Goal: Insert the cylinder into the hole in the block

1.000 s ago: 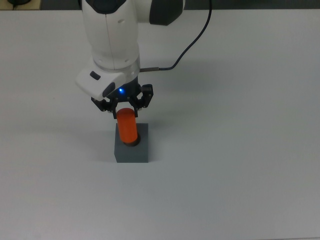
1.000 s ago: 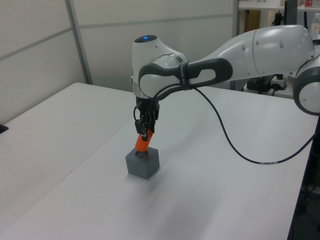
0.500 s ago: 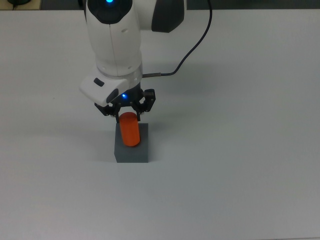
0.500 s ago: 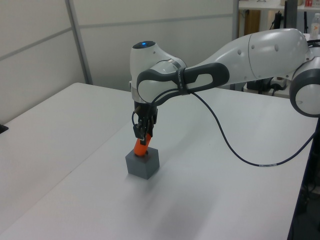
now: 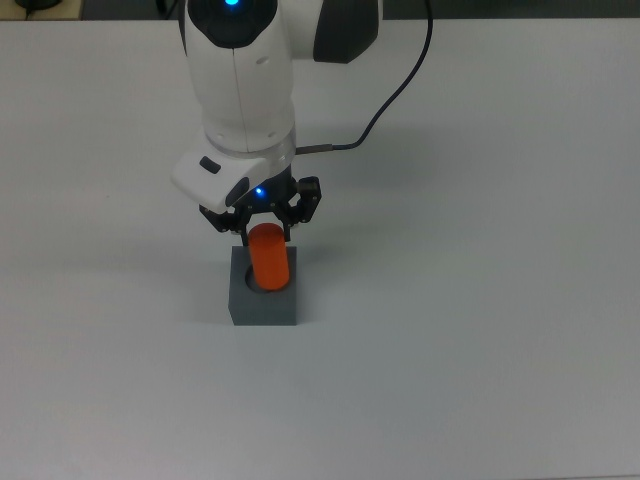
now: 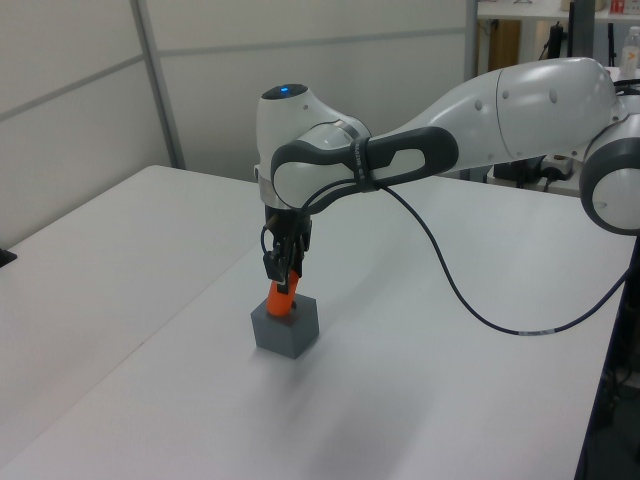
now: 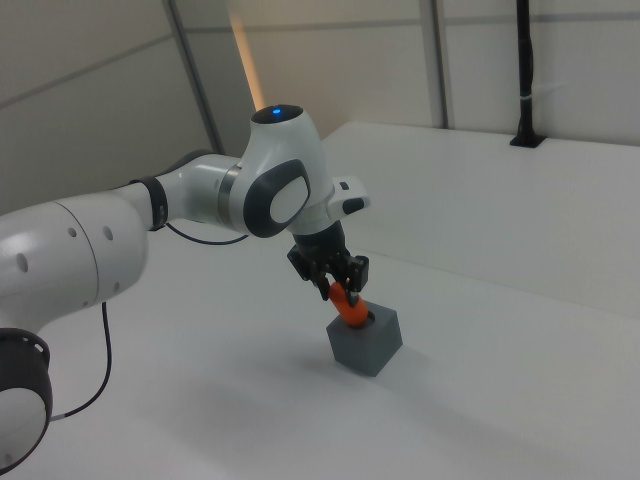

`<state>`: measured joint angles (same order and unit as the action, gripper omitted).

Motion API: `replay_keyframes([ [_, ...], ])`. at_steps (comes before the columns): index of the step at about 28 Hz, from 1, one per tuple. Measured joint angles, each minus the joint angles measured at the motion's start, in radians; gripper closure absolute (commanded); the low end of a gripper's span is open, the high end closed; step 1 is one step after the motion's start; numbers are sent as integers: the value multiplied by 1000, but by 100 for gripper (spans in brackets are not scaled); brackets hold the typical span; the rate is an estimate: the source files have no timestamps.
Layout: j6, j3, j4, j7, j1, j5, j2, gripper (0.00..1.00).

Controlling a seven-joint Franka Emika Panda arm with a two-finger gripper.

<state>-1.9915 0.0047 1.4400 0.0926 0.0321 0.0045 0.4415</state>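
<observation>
Table (image 5: pixel 480 380) spread wide and white beneath the gripper, bare apart from the work directly under it. Above the gripper rose the arm (image 5: pixel 245 90), its black cable (image 5: pixel 390 95) trailing away behind. Straight below the gripper sat the block (image 5: pixel 265 305), and over the last second the gripper (image 5: pixel 262 222) had drifted only slightly across, staying over that block rather than off to one side. Its fingers were closed on the top of the cylinder (image 5: pixel 268 257), which still leaned much as it had a second ago, its lower end at the rim of the hole (image 5: pixel 252 283). That suggested the insertion was not yet done: what remained, by my reckoning, was lining it up, a short push down and a release
</observation>
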Motion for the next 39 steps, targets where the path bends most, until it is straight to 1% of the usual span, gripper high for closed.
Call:
replay_keyframes([
  [1, 0, 0, 0, 0, 0, 0, 0, 23],
  [2, 0, 0, 0, 0, 0, 0, 0, 19],
  [4, 0, 0, 0, 0, 0, 0, 0, 17],
  [5, 0, 0, 0, 0, 0, 0, 0, 15],
  [8, 0, -1, 0, 0, 0, -1, -1, 6],
  [9, 0, -1, 0, 0, 0, -1, -1, 0],
  [14, 0, -6, -2, 0, -2, -1, -7, 0],
  [19, 28, -14, -9, 0, -6, -1, -30, 0],
  [23, 106, -25, -20, 0, -9, -2, -73, 0],
  [27, 236, -49, -23, 0, -14, -2, -132, 0],
  [31, 347, -69, -23, 0, -24, -3, -171, 0],
  [33, 376, -73, -23, 0, -39, -3, -183, 0],
  [39, 383, -74, -22, 1, -61, -14, -190, 0],
])
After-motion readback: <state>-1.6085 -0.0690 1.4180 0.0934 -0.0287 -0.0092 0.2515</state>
